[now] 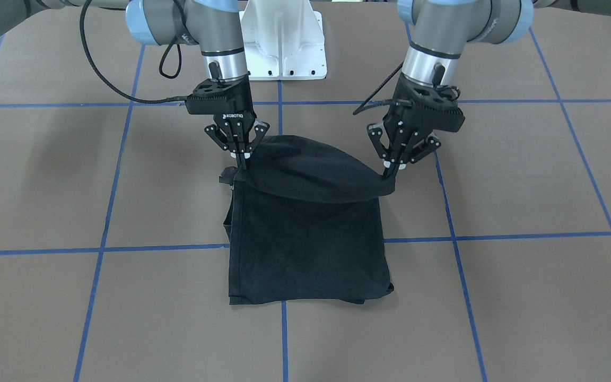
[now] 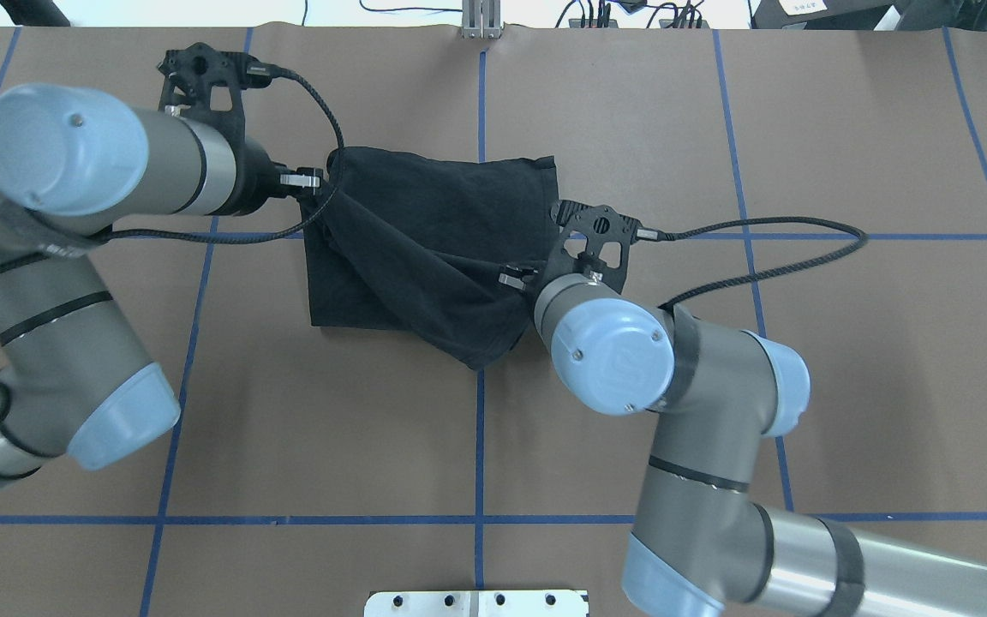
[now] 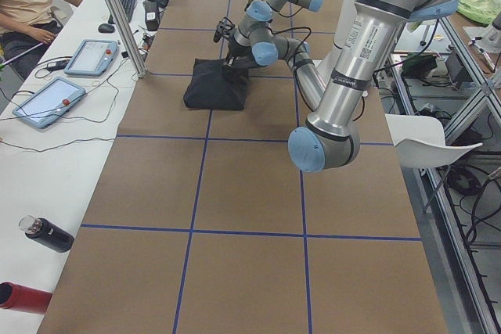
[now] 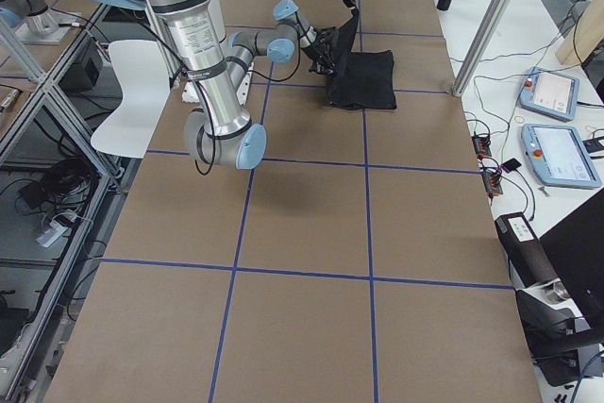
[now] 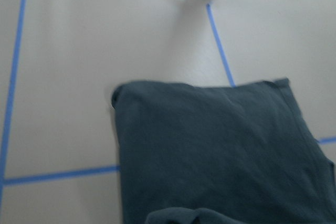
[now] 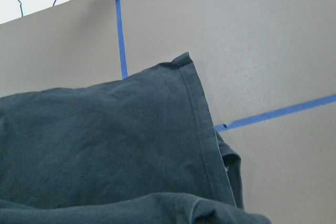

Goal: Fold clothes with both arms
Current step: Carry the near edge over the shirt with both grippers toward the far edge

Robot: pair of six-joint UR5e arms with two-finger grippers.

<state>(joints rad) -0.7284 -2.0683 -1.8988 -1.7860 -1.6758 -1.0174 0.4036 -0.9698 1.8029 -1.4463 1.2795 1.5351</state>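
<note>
The left gripper (image 1: 390, 170) is closed to a narrow pinch on one corner of the shirt's (image 1: 305, 244) robot-side edge. The right gripper (image 1: 242, 161) pinches the other corner in the same way. Together they hold that edge raised off the desk (image 1: 496, 297), and the cloth between them sags in a shallow curve — a sign of how limp it is. Outward from the grippers, the rest of the shirt lies flat as a dark, roughly rectangular block near the middle of the desk. It lies across a blue tape line (image 1: 151, 248), with its far hem toward the operators' side. No print shows on the visible face.

Judged from this, the shirt is light and soft, with no stiffness. It will follow the grippers only where it is held, droop elsewhere, and bunch if the two move unevenly. It is not fragile, and the knit should not slip from a firm pinch. The best hold is the one they have — the two corners of one edge, through all layers, so the fold lands square.
</note>
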